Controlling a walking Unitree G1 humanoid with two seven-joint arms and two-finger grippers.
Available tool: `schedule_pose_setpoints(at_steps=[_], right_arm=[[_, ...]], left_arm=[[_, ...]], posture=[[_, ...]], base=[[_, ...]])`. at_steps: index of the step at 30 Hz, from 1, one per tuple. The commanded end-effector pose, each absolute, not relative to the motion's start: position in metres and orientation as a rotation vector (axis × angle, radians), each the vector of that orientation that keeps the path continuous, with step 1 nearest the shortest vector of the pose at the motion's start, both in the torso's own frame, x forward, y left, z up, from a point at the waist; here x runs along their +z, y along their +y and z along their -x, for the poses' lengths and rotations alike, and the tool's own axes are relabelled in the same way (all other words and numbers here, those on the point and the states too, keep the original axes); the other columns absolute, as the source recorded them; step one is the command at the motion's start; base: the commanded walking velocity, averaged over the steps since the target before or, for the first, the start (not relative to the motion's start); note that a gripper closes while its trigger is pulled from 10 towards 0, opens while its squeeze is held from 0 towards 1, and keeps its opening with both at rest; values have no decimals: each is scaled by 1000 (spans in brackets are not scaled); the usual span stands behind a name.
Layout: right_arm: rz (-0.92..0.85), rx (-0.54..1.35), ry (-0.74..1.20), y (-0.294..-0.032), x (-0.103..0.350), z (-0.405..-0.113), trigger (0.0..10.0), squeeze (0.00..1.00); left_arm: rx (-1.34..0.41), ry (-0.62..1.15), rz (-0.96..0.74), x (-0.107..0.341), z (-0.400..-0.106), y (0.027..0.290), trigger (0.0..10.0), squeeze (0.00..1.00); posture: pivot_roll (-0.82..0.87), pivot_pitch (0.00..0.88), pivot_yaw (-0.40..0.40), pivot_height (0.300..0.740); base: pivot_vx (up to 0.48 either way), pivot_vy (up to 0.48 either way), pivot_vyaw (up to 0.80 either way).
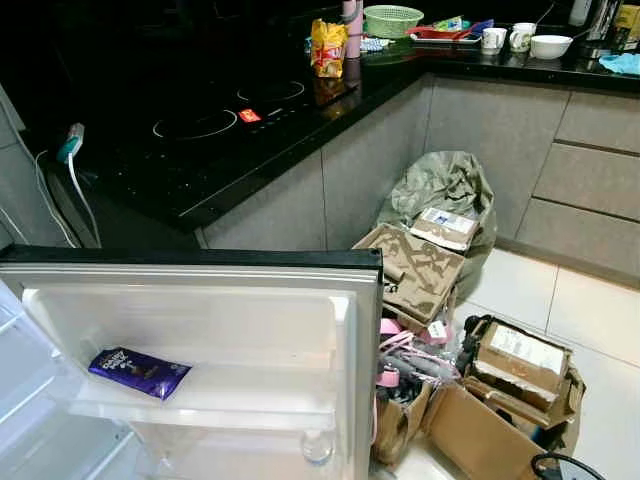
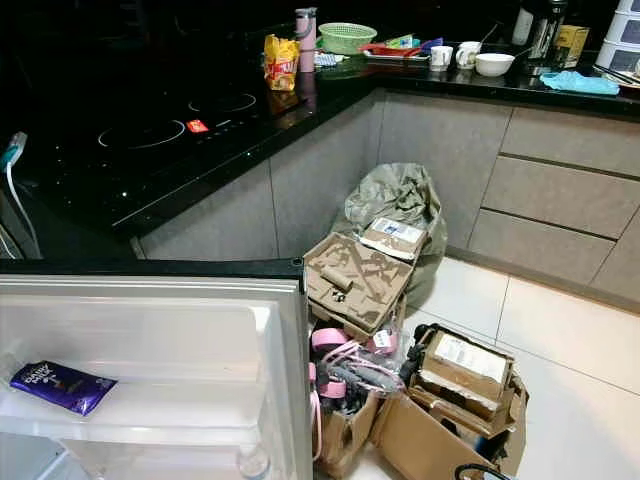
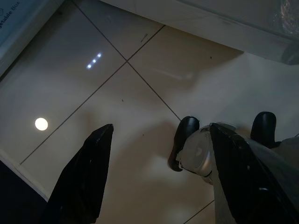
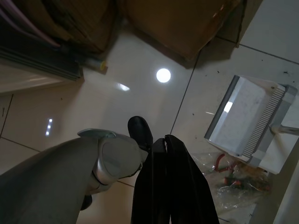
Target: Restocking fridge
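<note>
The open fridge door (image 1: pixel 200 300) fills the lower left, its white inner side facing me. On its door shelf (image 1: pixel 260 388) lies a purple chocolate packet (image 1: pixel 138 372) flat on its side. A yellow snack bag (image 1: pixel 328 47) and a pink bottle (image 1: pixel 352 25) stand on the black counter behind. My left gripper (image 3: pixel 161 128) hangs open over the floor tiles, empty, next to my own foot (image 3: pixel 184 140). Beside my leg, my right gripper (image 4: pixel 166 140) points down with its fingers pressed together, holding nothing.
Open cardboard boxes (image 1: pixel 520 365) and a pile of pink items (image 1: pixel 400 350) crowd the floor right of the door, with a grey-green bag (image 1: pixel 440 185) behind. The counter carries a hob (image 1: pixel 230 110), a green basket (image 1: pixel 392 18), cups and a bowl. A white dustpan (image 4: pixel 247 121) lies on the tiles.
</note>
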State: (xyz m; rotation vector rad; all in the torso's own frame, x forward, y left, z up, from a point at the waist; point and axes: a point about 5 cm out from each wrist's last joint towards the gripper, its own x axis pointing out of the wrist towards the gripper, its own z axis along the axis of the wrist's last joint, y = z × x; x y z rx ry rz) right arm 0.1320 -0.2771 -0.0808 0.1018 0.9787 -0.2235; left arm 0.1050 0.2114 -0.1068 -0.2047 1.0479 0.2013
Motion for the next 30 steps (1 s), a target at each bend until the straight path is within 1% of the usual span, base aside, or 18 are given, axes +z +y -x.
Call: schedule_pose_setpoints(at_steps=[1,6,8,9,10,13,17,20,24,26,27,30], right_arm=[[-87,-215,991,-274,-83,-129,10000,0],[-87,-217,993,-274,-84,-127,10000,0],[-91,-222,991,-275,-84,-125,10000,0],[-94,-223,993,-274,-85,-122,10000,0],[-94,-223,993,-274,-85,-122,10000,0],[-110,-225,1016,-269,-90,-113,10000,0],[-101,-211,1031,-267,-91,-110,10000,0],[-91,-193,1019,-269,-89,-115,10000,0],[-93,-243,986,-278,-83,-125,10000,0],[-106,-247,972,-278,-82,-129,10000,0],[-94,-231,966,-275,-81,-133,10000,0],[-116,-231,947,-270,-81,-138,10000,0]], left_arm=[[206,1045,213,-107,-106,209,10000,0],[207,1034,215,-106,-108,210,10000,0],[209,1031,194,-105,-108,215,10000,0],[222,1029,177,-104,-107,221,10000,0],[222,1029,177,-104,-107,221,10000,0],[296,1017,161,-101,-100,243,10000,0],[345,1016,163,-100,-94,252,10000,0],[360,1024,164,-100,-89,254,10000,0],[361,1060,165,-103,-79,253,10000,0],[357,1059,178,-103,-79,252,10000,0],[328,1060,165,-103,-80,251,10000,0],[317,1046,174,-102,-87,251,10000,0]], posture=[[-117,0,8,740],[-115,0,17,740],[-99,4,24,740],[-94,0,28,740],[-94,0,28,740],[-74,0,30,740],[-75,0,25,740],[-69,0,32,740],[-57,0,34,740],[-60,0,33,740],[-68,0,41,740],[-70,0,33,740]], base=[[0,0,0],[0,0,0],[0,0,0],[0,0,0],[0,0,0],[0,0,0],[0,0,0],[0,0,0],[0,0,0],[0,0,0],[0,0,0],[0,0,0]])
